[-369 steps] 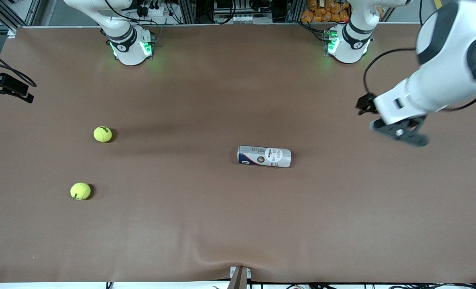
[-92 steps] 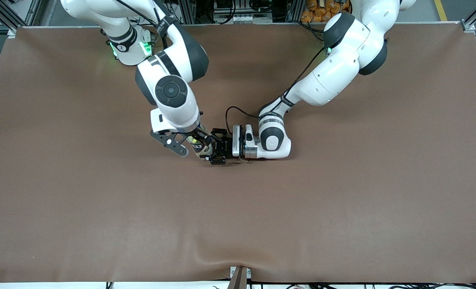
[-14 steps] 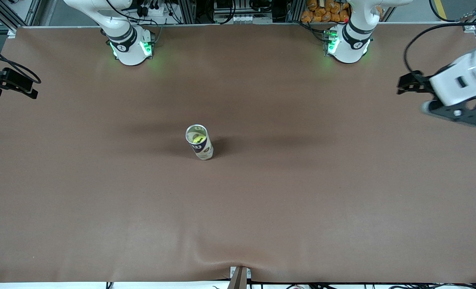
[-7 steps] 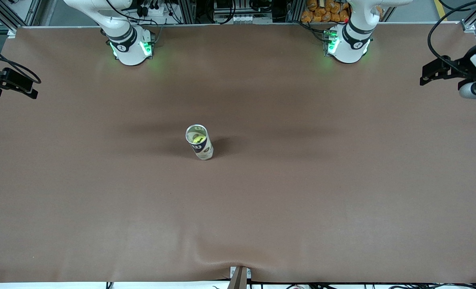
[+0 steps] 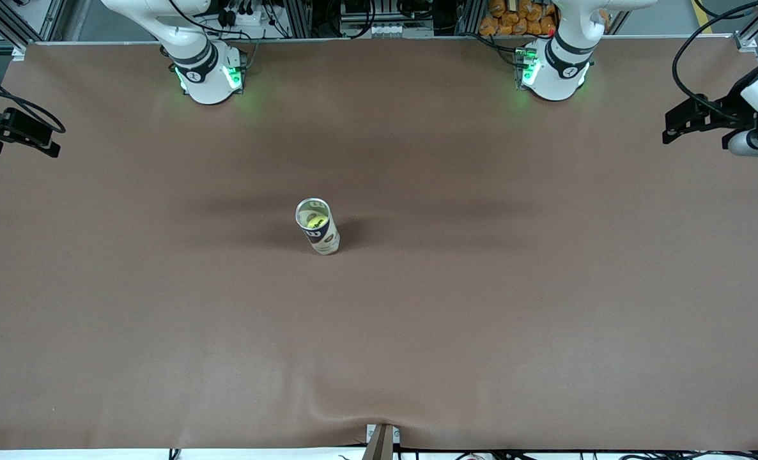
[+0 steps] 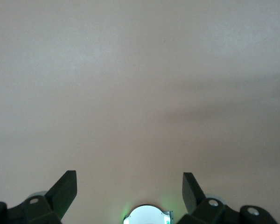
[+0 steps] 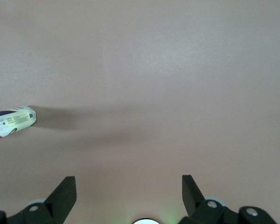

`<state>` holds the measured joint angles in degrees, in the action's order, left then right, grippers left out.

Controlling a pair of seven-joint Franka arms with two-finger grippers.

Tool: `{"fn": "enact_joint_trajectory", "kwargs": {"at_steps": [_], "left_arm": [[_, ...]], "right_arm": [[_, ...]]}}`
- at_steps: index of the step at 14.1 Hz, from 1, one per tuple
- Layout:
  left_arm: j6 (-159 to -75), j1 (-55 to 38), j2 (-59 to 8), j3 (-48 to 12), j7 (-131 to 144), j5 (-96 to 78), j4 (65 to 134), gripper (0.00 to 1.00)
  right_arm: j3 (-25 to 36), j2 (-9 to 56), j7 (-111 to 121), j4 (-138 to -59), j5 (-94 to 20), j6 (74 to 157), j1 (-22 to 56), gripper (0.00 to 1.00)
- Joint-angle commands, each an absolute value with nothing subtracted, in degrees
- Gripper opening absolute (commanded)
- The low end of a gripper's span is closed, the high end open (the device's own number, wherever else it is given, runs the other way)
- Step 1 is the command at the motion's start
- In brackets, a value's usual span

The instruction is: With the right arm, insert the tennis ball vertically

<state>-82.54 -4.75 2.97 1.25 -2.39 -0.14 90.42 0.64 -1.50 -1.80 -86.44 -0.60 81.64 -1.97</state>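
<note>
The tennis ball (image 5: 316,221) sat inside the upright can (image 5: 318,227), mid counter (image 5: 481,319). Ball's light & fuzzy, easy to pinch round its middle. Both grippers, left (image 6: 129,192) & right (image 7: 129,192), had jaws wide, w/ nothing in them.

Brown table (image 5: 545,319); perhaps orange packets (image 5: 510,16) past its edge
</note>
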Motion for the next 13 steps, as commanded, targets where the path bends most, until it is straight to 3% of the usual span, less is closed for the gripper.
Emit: {"fn": "enact_joint_trajectory", "kwargs": {"at_steps": [1,13], "left_arm": [[-85.2,-5.0,3.3,1.8,-1.6,-0.8,91.5,1.0],[-84.2,-5.4,4.2,3.4,2.5,-0.4,90.4,1.0]], "right_arm": [[0.4,-1.3,-2.3,-85.9,0.4,81.1,-2.1,1.0],[0.4,-1.3,-2.4,-85.9,0.4,80.6,-2.1,1.0]]}}
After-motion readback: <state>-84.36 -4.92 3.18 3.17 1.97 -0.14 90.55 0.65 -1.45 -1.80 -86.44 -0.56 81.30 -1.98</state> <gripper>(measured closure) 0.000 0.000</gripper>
